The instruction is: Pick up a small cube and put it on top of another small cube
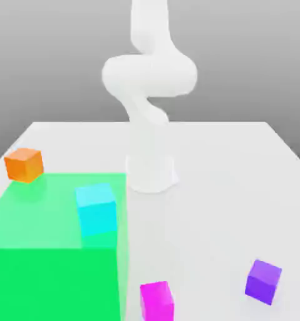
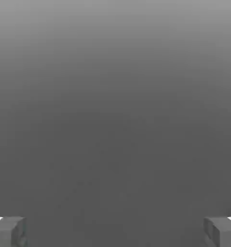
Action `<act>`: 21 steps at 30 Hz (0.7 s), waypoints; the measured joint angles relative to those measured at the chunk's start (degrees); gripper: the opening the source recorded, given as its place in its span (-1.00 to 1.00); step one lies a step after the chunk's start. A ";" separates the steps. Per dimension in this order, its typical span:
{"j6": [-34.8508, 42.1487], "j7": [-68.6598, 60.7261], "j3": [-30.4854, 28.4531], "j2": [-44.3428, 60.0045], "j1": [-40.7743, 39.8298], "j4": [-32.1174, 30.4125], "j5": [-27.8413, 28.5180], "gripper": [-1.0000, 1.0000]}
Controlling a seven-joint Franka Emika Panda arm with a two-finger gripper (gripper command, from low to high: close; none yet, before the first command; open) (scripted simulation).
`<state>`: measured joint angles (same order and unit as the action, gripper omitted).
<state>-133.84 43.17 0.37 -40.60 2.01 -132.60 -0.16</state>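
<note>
- No real containers here, the closest thing is a big see-through green block (image 1: 52, 251) sitting at the table's (image 1: 227, 188) near corner on the exterior view's left.
- A cyan cube (image 1: 97, 209) looks like it sits on or inside that green block, by its right edge. Can't tell for sure which, since the green is translucent.
- The purple cube (image 1: 263, 281) is the task's thing: small, plain, solid violet, no markings. It's flat on the table near the front edge, toward the exterior view's right, turned a bit so one corner faces the camera.
- It sits alone, nothing touching it.
- A pink cube (image 1: 156, 300) is at the front edge too, between the green block and the purple cube, just beside the block and apart from the purple one.
- An orange cube (image 1: 24, 164) is by the table's left edge in the exterior view, just behind the green block's far corner.
- The arm (image 1: 150, 94) stands on its white base around the middle of the table and runs up out of the top of the shot.
- In the hand view the gripper (image 2: 115, 231) has its fingers (image 2: 8, 230) spread wide, one grey tip in each corner, holding nothing, with plain grey backdrop between them.
</note>
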 joint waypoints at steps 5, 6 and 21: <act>-4.23 -5.42 0.95 10.73 4.01 -1.68 -0.26 0.00; -5.04 -6.47 1.16 12.81 4.77 -2.00 -0.31 0.00; -17.25 -20.24 6.47 44.00 14.90 -6.86 1.70 0.00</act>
<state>-151.09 22.92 6.84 3.40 16.91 -139.46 1.55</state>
